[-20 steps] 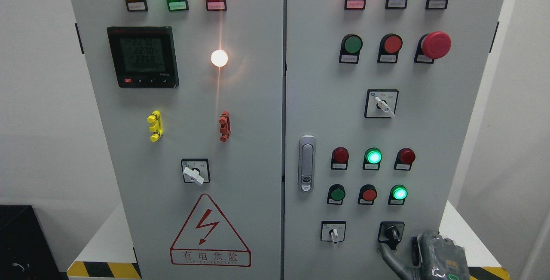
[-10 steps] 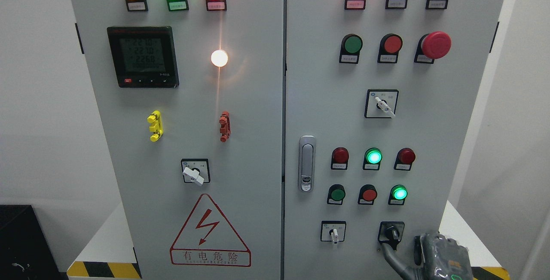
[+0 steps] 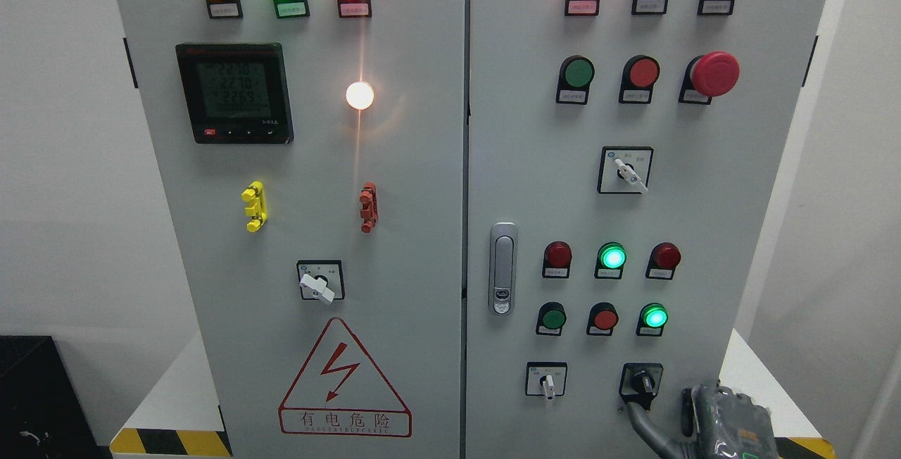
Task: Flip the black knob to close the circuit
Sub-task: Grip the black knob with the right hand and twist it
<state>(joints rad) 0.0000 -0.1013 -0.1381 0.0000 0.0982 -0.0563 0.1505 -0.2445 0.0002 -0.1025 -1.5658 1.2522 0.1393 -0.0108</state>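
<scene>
right hand | fingers extended, grasping nothing | one fingertip just below black knob

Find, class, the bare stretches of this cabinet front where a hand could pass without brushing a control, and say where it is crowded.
Free: the panel between the white selector and the door handle, and the left door beside the warning triangle. Crowded: the lower right, where the lamp rows sit just above the black knob with the right hand close below it.
</scene>
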